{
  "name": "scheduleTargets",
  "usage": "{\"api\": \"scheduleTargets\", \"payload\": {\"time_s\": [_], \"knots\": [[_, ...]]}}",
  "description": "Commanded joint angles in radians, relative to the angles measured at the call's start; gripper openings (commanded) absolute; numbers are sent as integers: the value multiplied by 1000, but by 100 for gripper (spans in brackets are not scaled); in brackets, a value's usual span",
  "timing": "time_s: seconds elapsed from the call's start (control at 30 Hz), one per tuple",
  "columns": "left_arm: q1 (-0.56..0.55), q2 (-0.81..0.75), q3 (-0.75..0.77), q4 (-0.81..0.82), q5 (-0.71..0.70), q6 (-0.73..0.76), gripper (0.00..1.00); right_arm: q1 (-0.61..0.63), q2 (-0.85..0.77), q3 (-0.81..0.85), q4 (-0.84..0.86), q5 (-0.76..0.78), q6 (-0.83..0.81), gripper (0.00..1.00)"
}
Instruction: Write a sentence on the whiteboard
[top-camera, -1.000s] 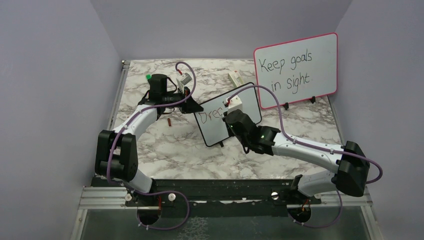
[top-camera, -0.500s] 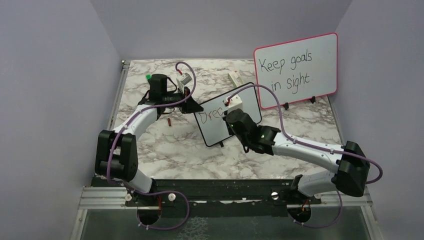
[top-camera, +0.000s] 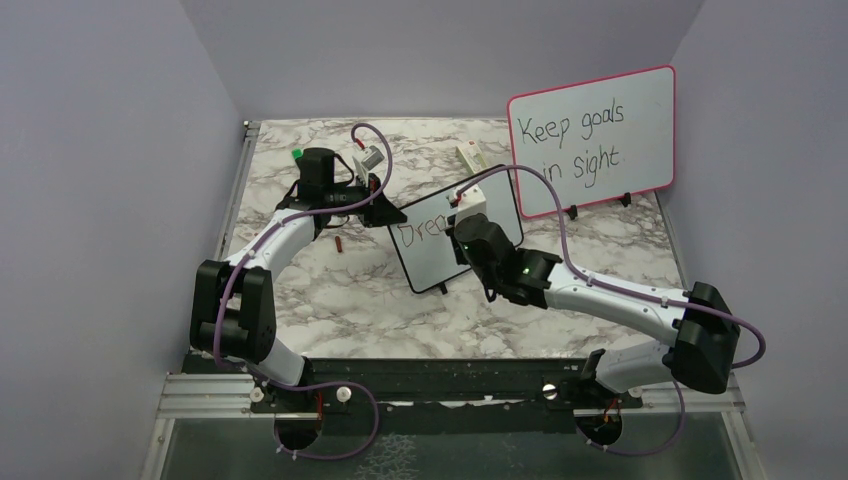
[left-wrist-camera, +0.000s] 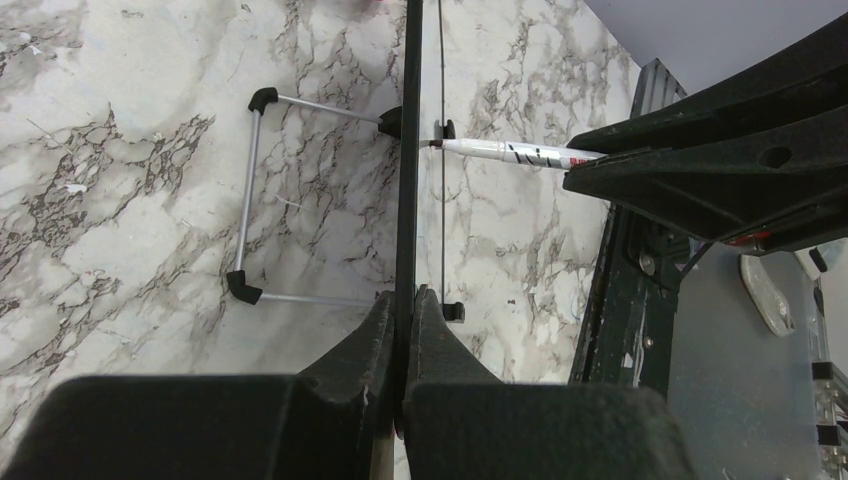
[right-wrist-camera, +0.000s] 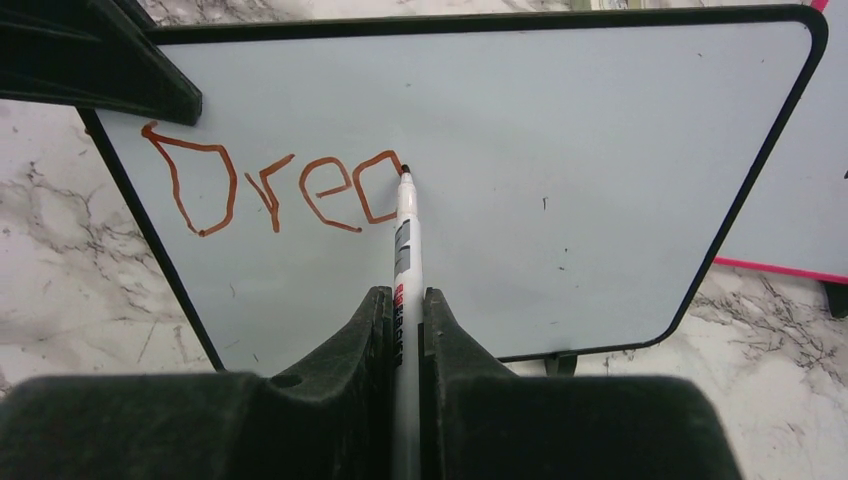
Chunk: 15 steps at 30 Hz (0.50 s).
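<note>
The left gripper (left-wrist-camera: 404, 318) clamps the whiteboard (left-wrist-camera: 408, 120) edge while the right gripper (right-wrist-camera: 402, 300), clenched on the marker (right-wrist-camera: 405, 235), sits mid-sentence (right-wrist-camera: 270, 190) at the fourth letter, which probably needs its downstroke next.

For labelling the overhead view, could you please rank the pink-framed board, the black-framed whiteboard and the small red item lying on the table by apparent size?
1. the pink-framed board, clearly largest
2. the whiteboard, noticeably smaller and partly covered
3. the small red item, by far the smallest

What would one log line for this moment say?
left gripper: shut on whiteboard edge | right gripper: shut on marker, tip touching whiteboard | sentence: red "Drea" only
</note>
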<state>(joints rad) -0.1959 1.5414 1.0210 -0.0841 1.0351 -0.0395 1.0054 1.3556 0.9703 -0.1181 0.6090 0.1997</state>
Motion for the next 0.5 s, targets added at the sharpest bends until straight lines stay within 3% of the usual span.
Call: {"api": "scheduleTargets", "payload": {"time_s": [0.0, 0.47], "knots": [[-46, 65, -38, -128, -117, 82, 0, -13, 2, 36, 54, 16, -17, 1], [-46, 67, -35, -137, -125, 85, 0, -14, -15, -10, -25, -16, 38, 1]]}}
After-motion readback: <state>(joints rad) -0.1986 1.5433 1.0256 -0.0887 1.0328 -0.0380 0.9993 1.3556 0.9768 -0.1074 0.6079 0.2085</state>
